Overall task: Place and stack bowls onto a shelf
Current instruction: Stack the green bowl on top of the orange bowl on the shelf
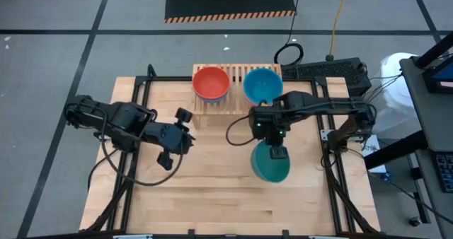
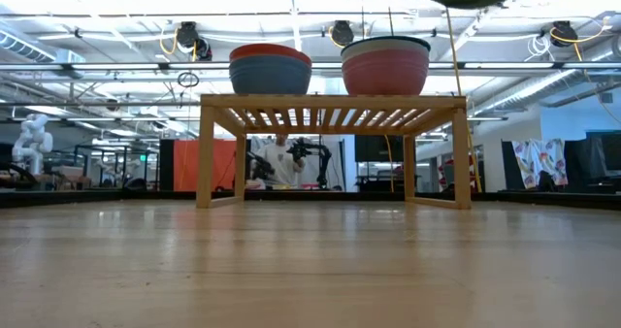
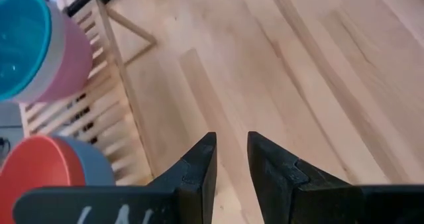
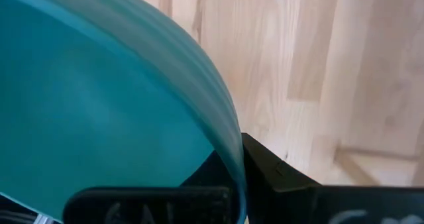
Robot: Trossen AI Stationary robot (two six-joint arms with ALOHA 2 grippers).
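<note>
The light-wood shelf (image 1: 237, 90) stands at the table's far middle, holding two stacks of bowls. The left stack has a red bowl (image 1: 211, 82) on a blue one (image 2: 270, 76). The right stack shows a blue bowl (image 1: 263, 85) inside a white one, over a pink bowl (image 2: 385, 71). A teal bowl (image 1: 271, 165) hangs in front of the shelf, with my right gripper (image 1: 276, 151) shut on it. My left gripper (image 3: 230, 164) is open and holds nothing, above the table left of the shelf's front. My right gripper pinches the teal bowl's rim (image 4: 233, 159) on the side toward the shelf, with one finger inside the bowl and one finger (image 4: 278, 174) outside. The fingers come steeply from above. The bowl hangs clear of the table, its opening up, higher than the shelf top.
Bare wooden tabletop (image 1: 212, 196) lies in front of the shelf and between the arms. Black frame rails (image 1: 134, 126) run along the table's left and right sides. Cables and a dark box (image 1: 333, 73) lie behind the shelf at the far right.
</note>
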